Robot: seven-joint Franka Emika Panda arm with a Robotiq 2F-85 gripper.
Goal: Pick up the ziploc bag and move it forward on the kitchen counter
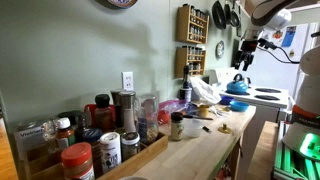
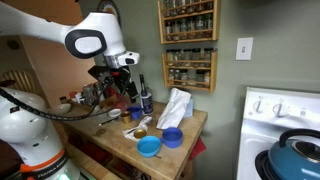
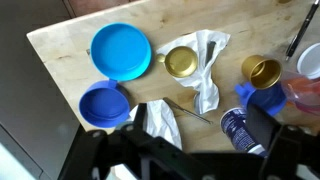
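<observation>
Item count, counter (image 3: 60,40), wrist view:
- Blue round dishes: 3. These are 1 light blue dish (image 3: 120,50) and 2 dark blue dishes (image 3: 105,103).
- Gold round containers: 2. These are 1 centre gold container (image 3: 183,62) and 1 outer gold container (image 3: 262,70).
- Clear plastic bag (image 3: 207,70): 1, cut off at the right edge.

Item count, wall, in both exterior views:
- Spice racks: 2. These are 1 upper rack (image 2: 188,20) and 1 lower rack (image 2: 190,68).
- Wall outlet (image 2: 244,48): 1.

Item count, stove:
- Blue kettle (image 2: 295,150): 1.

The jars (image 1: 100,125) at the near end of the counter in an exterior view overlap too much for an exact count.
</observation>
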